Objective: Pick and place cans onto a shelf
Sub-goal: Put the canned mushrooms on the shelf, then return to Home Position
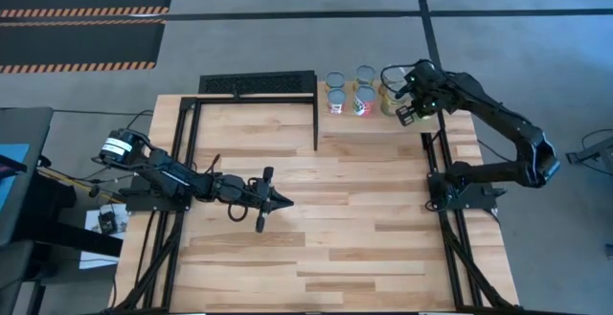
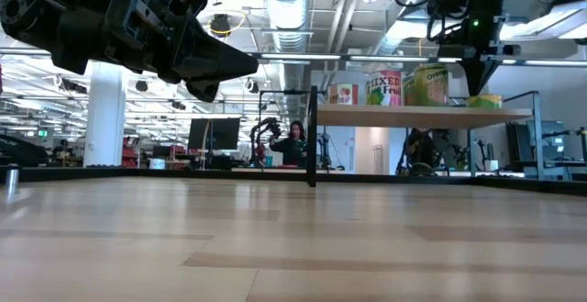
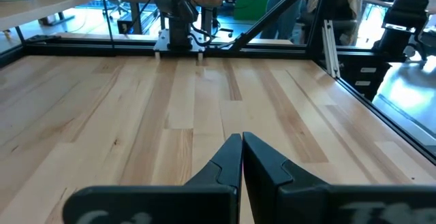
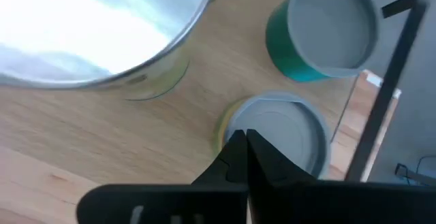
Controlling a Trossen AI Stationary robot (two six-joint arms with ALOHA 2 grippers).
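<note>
While high view hides it, right hand (image 4: pixel 242 137) pressed together over yellow can (image 4: pixel 286 132).

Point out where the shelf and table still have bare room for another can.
The shelf is crowded at its far edge, where the cans cluster under the right gripper. Its near part, between the cans and the black edge bar, looks bare. The table is bare wood nearly all over, save where the left gripper hangs.
</note>
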